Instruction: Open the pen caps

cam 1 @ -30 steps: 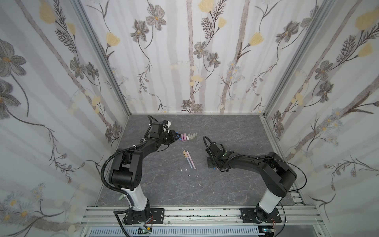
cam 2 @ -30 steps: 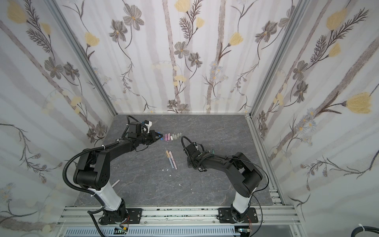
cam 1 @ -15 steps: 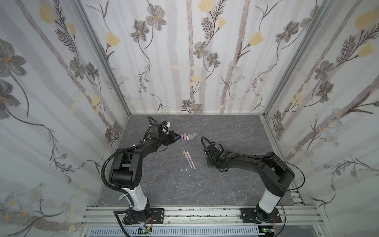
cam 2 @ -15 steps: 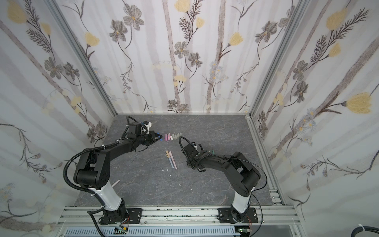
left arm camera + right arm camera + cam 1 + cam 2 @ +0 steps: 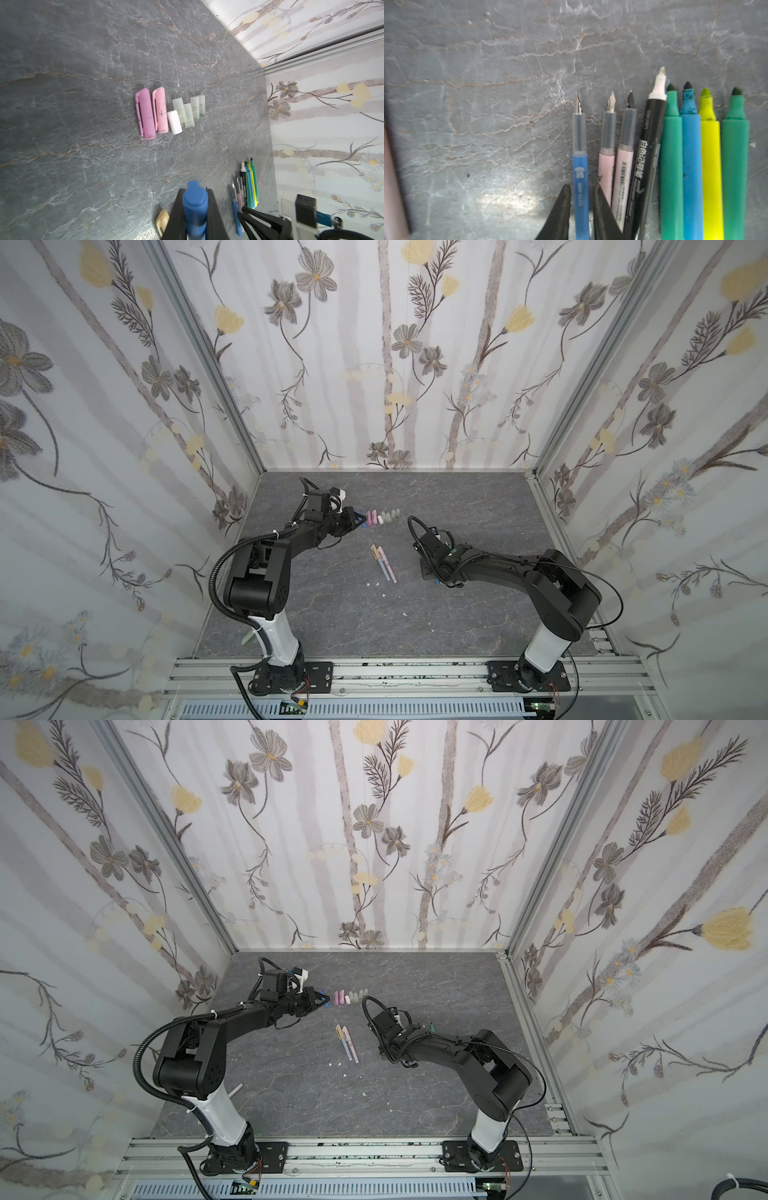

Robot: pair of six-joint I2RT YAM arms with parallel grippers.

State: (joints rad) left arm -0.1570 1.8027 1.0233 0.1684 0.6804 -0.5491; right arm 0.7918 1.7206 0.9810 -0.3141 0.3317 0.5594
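Blue pen (image 5: 580, 158) released; right tool (image 5: 581, 188) has parted.

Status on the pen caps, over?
Left pincer shut on blue cap. Right pincer open astride blue pen, pink pen close alongside. Seven caps in a row.

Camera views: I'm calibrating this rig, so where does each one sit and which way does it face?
Top views: high behind the arm bases, looking down on the table, with the left arm and right arm whole.
Left wrist: on the left arm, looking past the left gripper, shut on a blue cap, toward the cap row.
Right wrist: low over the uncapped pens, right gripper astride the blue pen.
Shared: both wrist views show those pens.
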